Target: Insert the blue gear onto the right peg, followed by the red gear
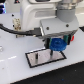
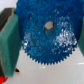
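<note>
My gripper (image 1: 57, 45) is shut on the blue gear (image 1: 57, 44), holding it just above the exterior view's right end of the grey plate with a black border (image 1: 35, 61). Close up in the wrist view, the blue gear (image 2: 47, 37) fills the frame with its centre hole showing, and a green pad (image 2: 10, 42) presses on each side of it. A thin dark pin, which looks like the right peg (image 1: 51, 52), stands on the plate just beside the gear. A red sliver (image 2: 2, 80) shows at the frame edge; I cannot tell whether it is the red gear.
The plate lies on a white table (image 1: 15, 70). The arm's white body (image 1: 35, 15) and black cables (image 1: 10, 29) hang behind and above it. A second small dark pin (image 1: 39, 56) stands further toward the exterior view's left on the plate.
</note>
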Robot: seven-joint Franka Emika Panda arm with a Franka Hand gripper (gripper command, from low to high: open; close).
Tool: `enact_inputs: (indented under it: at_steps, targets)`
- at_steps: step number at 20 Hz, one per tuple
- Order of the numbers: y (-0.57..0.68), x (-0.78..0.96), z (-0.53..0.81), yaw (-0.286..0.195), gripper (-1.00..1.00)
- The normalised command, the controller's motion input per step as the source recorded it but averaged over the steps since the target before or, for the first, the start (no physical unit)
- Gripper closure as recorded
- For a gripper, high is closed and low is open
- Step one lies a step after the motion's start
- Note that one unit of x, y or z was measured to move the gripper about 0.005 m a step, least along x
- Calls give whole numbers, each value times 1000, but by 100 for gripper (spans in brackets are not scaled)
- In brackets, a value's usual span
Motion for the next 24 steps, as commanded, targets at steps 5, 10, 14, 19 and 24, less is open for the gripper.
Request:
enact_inputs:
  at_steps: [5, 10, 14, 19, 24]
  targets:
    - [-120, 204, 12, 0, 100]
    - [-156, 190, -36, 0, 100]
    - [-126, 118, 135, 0, 100]
    - [-13, 63, 200, 0, 100]
    - [9, 62, 187, 0, 100]
